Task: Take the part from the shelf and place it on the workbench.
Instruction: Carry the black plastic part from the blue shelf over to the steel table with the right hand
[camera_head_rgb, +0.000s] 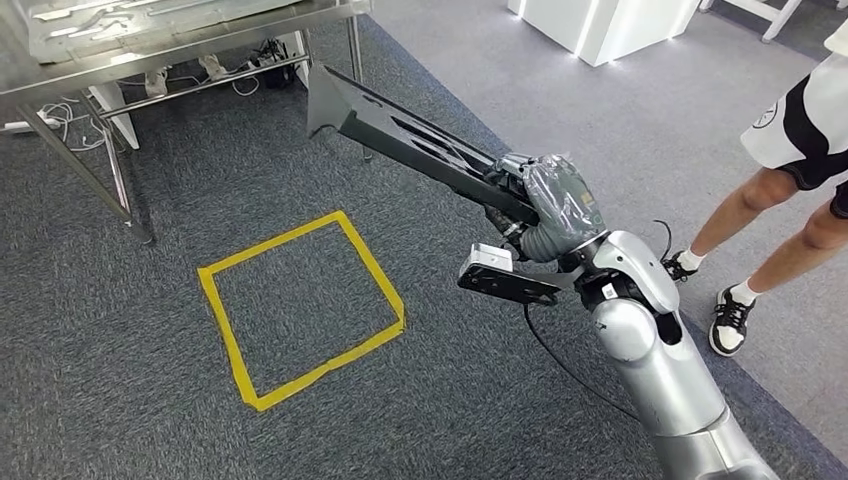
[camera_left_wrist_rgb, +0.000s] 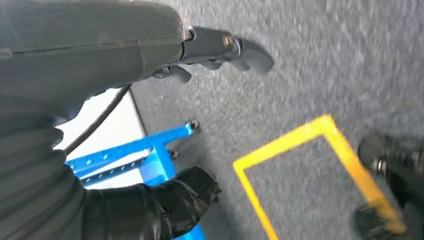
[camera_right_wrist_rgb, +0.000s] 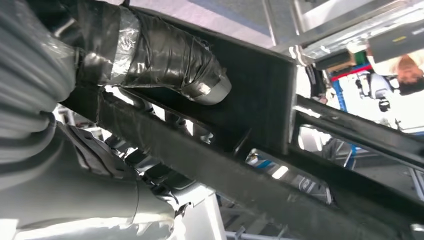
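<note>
Black metal part (camera_head_rgb: 400, 135), long and slotted w/ a flat plate at its far end, juts out from your right hand (camera_head_rgb: 545, 205), fingers wrapped tight round its near end. It hangs over grey carpet (camera_head_rgb: 150, 400), tip near the steel workbench (camera_head_rgb: 180, 45). Risk as I judge it: the overhang could twist it loose, or the tip could clip a bench leg (camera_head_rgb: 112, 170). Left hand (camera_left_wrist_rgb: 210, 50) holds nothing, fingers loosely curled. A person (camera_head_rgb: 790, 190) stands close on the right.
</note>
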